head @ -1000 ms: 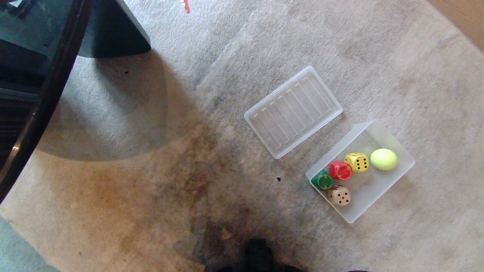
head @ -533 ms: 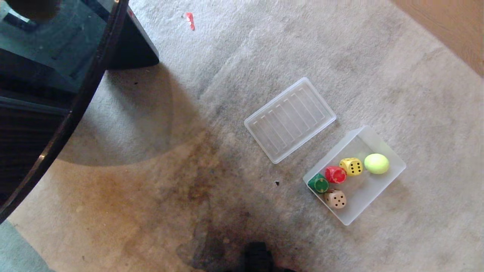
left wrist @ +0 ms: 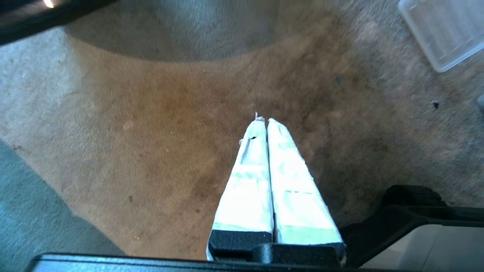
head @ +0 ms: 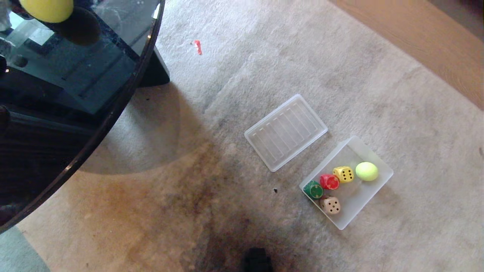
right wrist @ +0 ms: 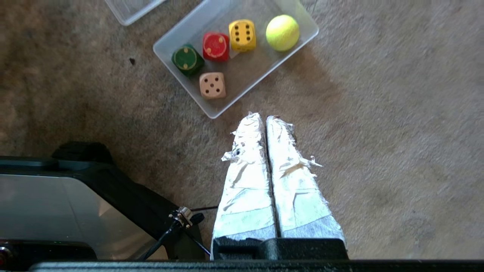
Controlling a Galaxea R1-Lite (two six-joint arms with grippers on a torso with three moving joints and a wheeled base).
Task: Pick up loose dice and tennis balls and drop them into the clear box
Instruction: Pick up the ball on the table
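The clear box (head: pixel 357 194) lies on the carpet to my right. Inside it sit a green die (head: pixel 313 189), a red die (head: pixel 329 181), a yellow die (head: pixel 343 174), a beige die (head: pixel 330 205) and a tennis ball (head: pixel 366 171). The right wrist view shows the same box (right wrist: pixel 253 71) with the beige die (right wrist: pixel 212 85) and the tennis ball (right wrist: pixel 282 32), just beyond my right gripper (right wrist: pixel 261 117), which is shut and empty above bare carpet. My left gripper (left wrist: pixel 263 120) is shut and empty over the brown-stained carpet. Neither gripper shows in the head view.
The flat ribbed lid (head: pixel 286 131) lies beside the box, toward the table. A round dark glass table (head: pixel 75 75) fills the left, with a yellow rounded thing (head: pixel 47 7) on it, cut by the edge. A red scrap (head: pixel 197 46) lies on the carpet. Wooden floor (head: pixel 416 41) runs far right.
The whole head view has shifted: box and lid look smaller, and more of the glass table and wooden floor show. The camera moved; the things and grippers stayed put.
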